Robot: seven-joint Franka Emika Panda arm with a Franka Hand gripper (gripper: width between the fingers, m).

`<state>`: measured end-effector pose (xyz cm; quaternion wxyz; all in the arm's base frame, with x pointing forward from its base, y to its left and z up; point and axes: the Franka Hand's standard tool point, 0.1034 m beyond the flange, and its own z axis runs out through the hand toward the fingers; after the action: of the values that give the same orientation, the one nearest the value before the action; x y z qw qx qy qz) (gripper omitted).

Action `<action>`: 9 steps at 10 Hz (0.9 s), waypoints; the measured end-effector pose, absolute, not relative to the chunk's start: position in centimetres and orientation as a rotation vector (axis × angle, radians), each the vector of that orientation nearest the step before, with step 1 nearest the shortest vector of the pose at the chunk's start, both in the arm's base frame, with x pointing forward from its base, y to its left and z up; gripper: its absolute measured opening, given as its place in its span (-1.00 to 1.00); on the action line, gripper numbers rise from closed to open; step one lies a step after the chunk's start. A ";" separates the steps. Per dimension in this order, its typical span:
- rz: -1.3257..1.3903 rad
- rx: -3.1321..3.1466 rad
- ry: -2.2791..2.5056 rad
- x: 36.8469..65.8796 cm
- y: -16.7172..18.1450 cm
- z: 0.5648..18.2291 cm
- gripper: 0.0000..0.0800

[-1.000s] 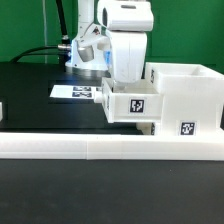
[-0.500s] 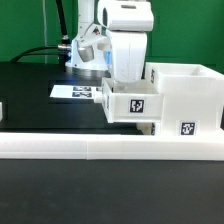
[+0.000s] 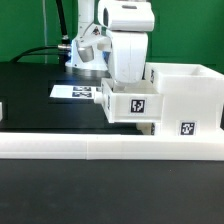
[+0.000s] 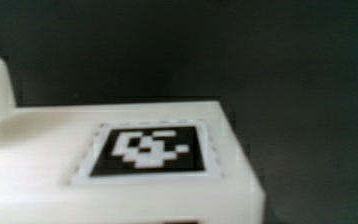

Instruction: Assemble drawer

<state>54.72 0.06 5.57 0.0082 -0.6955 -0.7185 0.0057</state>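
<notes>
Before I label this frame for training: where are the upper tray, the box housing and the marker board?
upper tray (image 3: 132, 104): exterior view, front face with tag.
box housing (image 3: 190, 95): exterior view, front wall.
marker board (image 3: 72, 93): exterior view, printed top.

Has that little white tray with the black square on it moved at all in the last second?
No. In the exterior view the tray keeps the same place against the marker board and the long white rail.

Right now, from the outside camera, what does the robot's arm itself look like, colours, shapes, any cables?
The arm is glossy white plastic with rounded, boxy housings stacked above the drawer. Behind it sits a blue-and-silver metal piece, with black cables trailing off toward the exterior view's left. No markings are readable on it. The gripper's fingers are hidden.
</notes>
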 end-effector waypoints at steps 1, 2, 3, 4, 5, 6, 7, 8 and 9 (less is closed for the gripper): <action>0.017 -2.172 -2.250 54.8 0.1 5.6 -0.89; 0.025 -2.163 -2.261 54.9 0.2 5.7 -0.89; 0.036 -2.156 -2.273 54.9 0.2 5.7 -0.89; 0.037 -2.154 -2.275 54.9 0.2 5.7 -0.89; 0.043 -2.144 -2.292 55.0 0.2 5.7 -0.89; 0.050 -2.131 -2.314 55.0 0.2 5.7 -0.89; 0.046 -2.134 -2.330 55.2 0.3 5.7 -0.89; 0.027 -2.159 -2.315 55.2 0.8 5.6 -0.89; 0.024 -2.175 -2.299 55.1 1.2 5.5 -0.89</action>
<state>55.10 1.24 5.54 -0.0117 -0.6872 -0.7264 0.0076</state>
